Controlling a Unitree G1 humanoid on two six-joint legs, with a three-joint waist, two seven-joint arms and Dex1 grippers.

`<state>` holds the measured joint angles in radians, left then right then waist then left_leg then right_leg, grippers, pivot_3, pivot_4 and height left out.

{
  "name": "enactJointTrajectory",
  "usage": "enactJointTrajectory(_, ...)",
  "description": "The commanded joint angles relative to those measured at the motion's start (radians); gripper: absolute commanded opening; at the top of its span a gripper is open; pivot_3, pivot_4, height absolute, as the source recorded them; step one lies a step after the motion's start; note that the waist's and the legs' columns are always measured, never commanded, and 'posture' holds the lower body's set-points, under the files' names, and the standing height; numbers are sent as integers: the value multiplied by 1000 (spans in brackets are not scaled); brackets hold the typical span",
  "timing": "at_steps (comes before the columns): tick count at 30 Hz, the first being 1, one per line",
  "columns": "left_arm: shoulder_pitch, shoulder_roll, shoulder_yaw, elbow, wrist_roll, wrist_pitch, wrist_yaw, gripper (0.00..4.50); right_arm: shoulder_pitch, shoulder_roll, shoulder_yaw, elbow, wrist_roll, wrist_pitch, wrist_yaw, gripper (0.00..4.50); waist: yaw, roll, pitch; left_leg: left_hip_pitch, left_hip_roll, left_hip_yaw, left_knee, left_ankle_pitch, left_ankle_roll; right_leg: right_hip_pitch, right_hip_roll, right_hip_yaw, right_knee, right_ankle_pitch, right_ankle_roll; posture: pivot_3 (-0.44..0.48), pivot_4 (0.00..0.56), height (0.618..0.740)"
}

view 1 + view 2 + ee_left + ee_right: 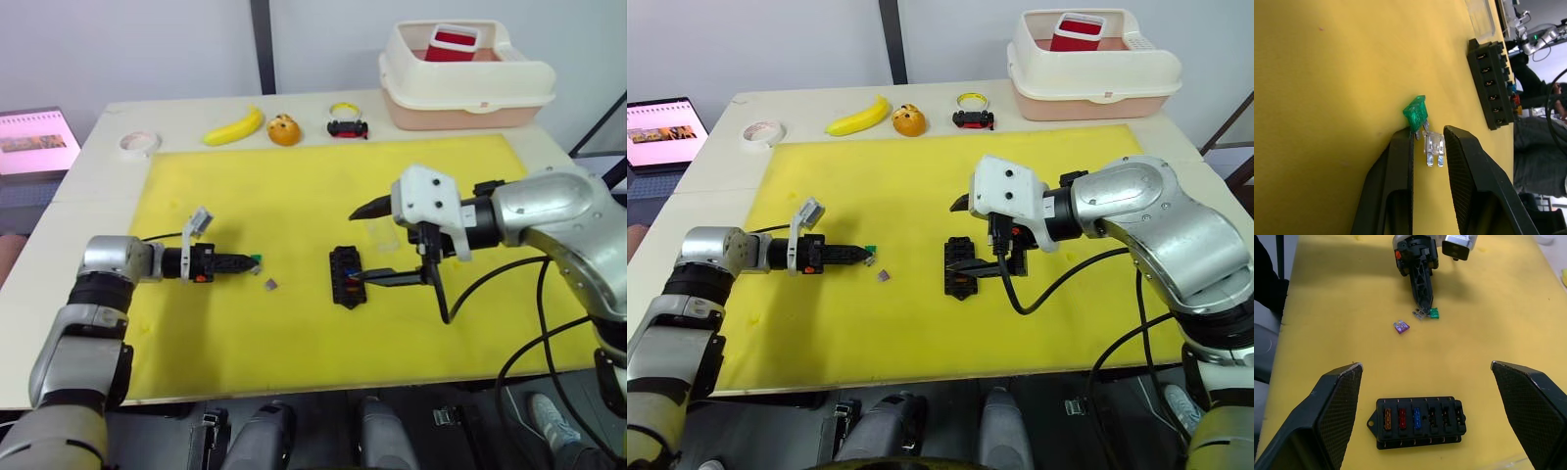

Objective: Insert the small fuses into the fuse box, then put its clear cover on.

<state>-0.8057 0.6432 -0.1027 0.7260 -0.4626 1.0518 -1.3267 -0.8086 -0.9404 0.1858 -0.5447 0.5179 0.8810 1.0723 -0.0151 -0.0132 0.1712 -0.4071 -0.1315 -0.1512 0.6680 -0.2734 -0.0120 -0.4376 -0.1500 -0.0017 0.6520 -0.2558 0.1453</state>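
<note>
The black fuse box (1420, 423) lies on the yellow mat (294, 186) with an orange, a red and a blue fuse in its slots; the other slots are bare. My right gripper (1425, 367) hangs wide open just above it. My left gripper (1427, 134) is low on the mat to the left, open, with a clear fuse (1434, 146) lying between its fingers. A green fuse (1416, 111) sits at its fingertip. A purple fuse (1401, 326) lies loose between the left gripper and the box. The clear cover (1480, 17) rests on the mat just beyond the box.
Along the table's far edge are a tape roll (140, 143), a banana (235, 127), a small orange object (284, 129) and a toy car (348, 128). A cream tub (465, 78) holding a red cup stands at the back right. A lit screen (37, 142) sits off the left side.
</note>
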Motion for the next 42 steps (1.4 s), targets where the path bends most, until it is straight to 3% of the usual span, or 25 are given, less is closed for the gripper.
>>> enactJointTrajectory(1, -7, 20, 26, 69, 46, -35, 52, 1075, -14, 6, -16, -22, 8, -3, -5, 4500, 0, 0, 0, 0, 0, 0, 0, 0, 0, 0, 0, 0, 0, 0, 0, 0, 150, 740)
enactJointTrajectory(8, -32, 20, 69, 140, 38, -40, 67, 1075, -13, 8, -18, -22, 10, -4, -6, 4500, -4, 0, 0, 1, 1, 0, 0, 1, -1, 0, 1, 0, 3, 0, 0, 0, 150, 740)
enactJointTrajectory(20, 0, -2, 52, 86, 42, -42, 50, 1075, -15, 10, -15, -19, 9, -7, -6, 4500, -2, 0, 0, 1, 1, 0, 0, 1, -2, 0, 0, 0, 4, 0, 0, 0, 150, 740)
enactJointTrajectory(23, 14, -5, 45, 64, 45, -46, 46, 161, -15, 11, -15, -21, 9, -7, -7, 4500, -1, 0, 0, 1, 1, 0, 0, 1, -2, 0, 0, 0, 4, 0, 0, 0, 150, 740)
enactJointTrajectory(29, 21, -3, 56, 39, 42, -38, 47, 51, -15, 15, -14, -21, 9, -6, -11, 4500, -1, 0, 0, 1, 1, 0, 0, 1, -2, 0, 0, 0, 4, 0, 0, 0, 150, 740)
enactJointTrajectory(37, -23, 58, 107, 8, 16, -30, 33, 51, -8, 15, -21, -30, 16, 1, -18, 4500, -5, 0, 0, 1, 1, 0, 0, 1, -2, -1, 0, 0, 4, 0, 0, 0, 150, 740)
enactJointTrajectory(42, 18, 143, 130, -194, -65, -15, -87, 51, 17, 20, -34, -34, 36, 14, -29, 4500, -5, 0, 0, -1, 1, 0, -1, 1, -2, -4, 0, 0, 4, 0, 0, 0, 150, 740)
